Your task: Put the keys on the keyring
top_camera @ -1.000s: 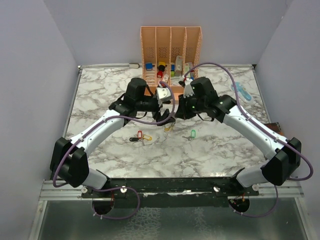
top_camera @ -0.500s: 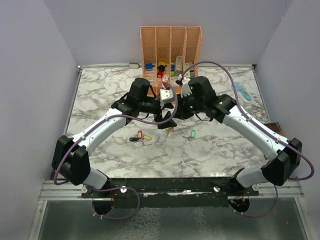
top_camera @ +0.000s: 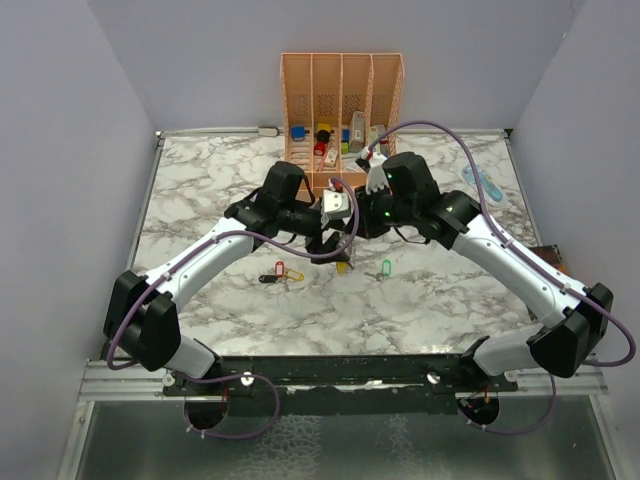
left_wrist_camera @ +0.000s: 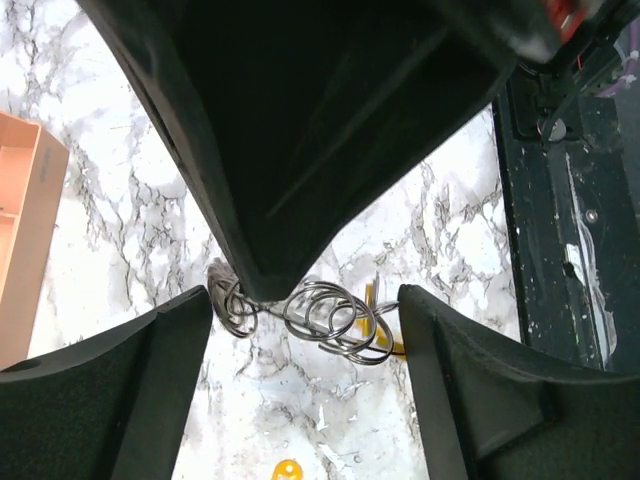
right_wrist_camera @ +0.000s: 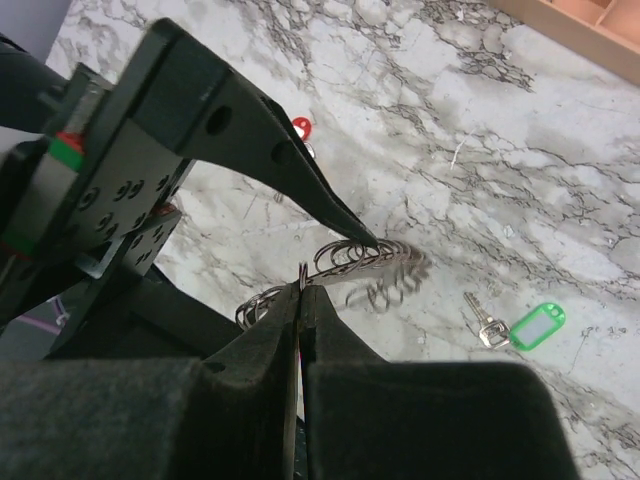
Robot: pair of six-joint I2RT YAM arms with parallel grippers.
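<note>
Four-slot organiser (top_camera: 343, 80), coloured items (top_camera: 322, 135) inside, keys (top_camera: 386, 267) outside

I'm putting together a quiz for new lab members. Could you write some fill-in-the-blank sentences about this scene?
1. The right gripper is ___ on the keyring.
2. The left gripper has its jaws ___ around the keyring.
3. The key lying alone on the table, to the right of both grippers, has a ___ tag.
Missing words: shut; open; green.
</note>
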